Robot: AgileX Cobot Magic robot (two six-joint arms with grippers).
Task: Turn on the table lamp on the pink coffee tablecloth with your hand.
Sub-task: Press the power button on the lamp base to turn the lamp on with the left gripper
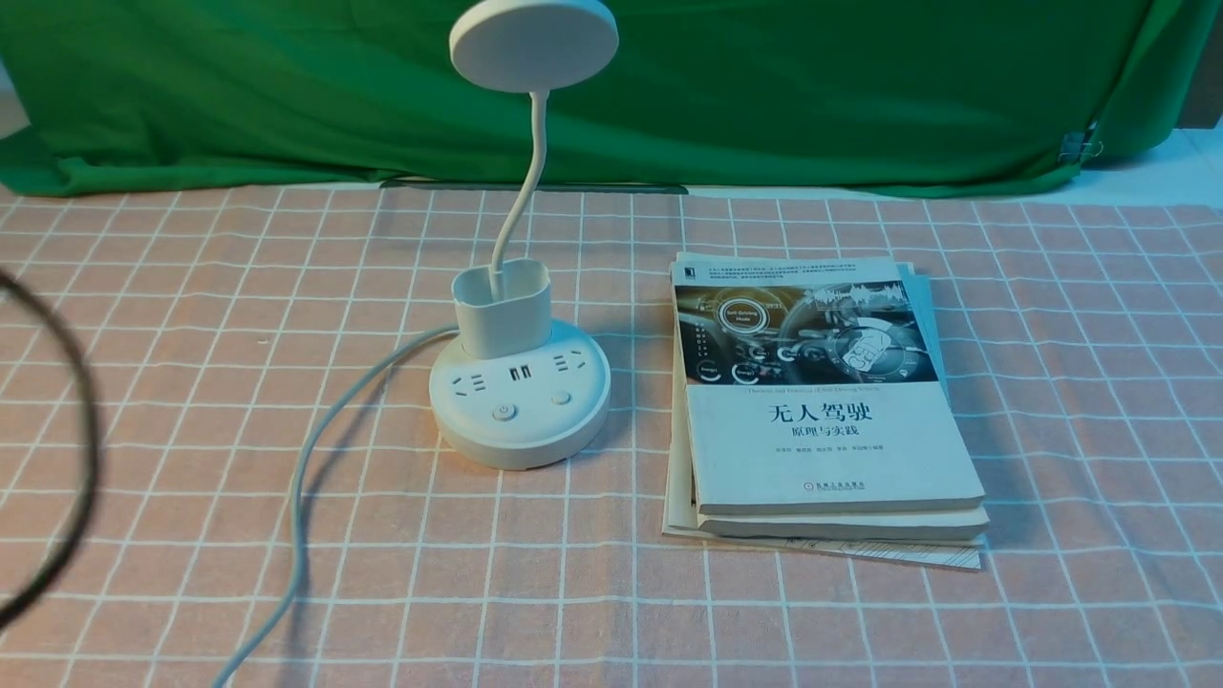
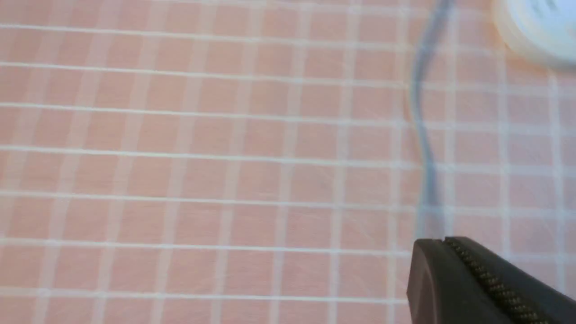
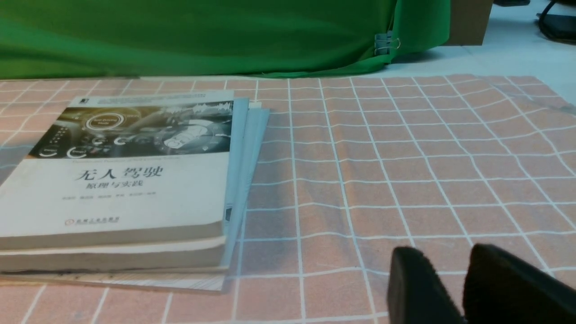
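In the front view, the table lamp (image 1: 520, 392) is stood on the pink coffee tablecloth (image 1: 535, 592), buttons facing the robot, probably for easy pressing. In the left wrist view, the left gripper (image 2: 443, 238) is seen closed, gripping nothing, presumably as a poker. In the right wrist view, the right gripper (image 3: 443, 249) is held slightly parted, empty, beside the books (image 3: 121, 193).

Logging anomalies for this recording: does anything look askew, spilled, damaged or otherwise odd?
Only something minor: the book stack right of the lamp is uneven, its lower layers poking out from under the top book. No spill or damage is visible.
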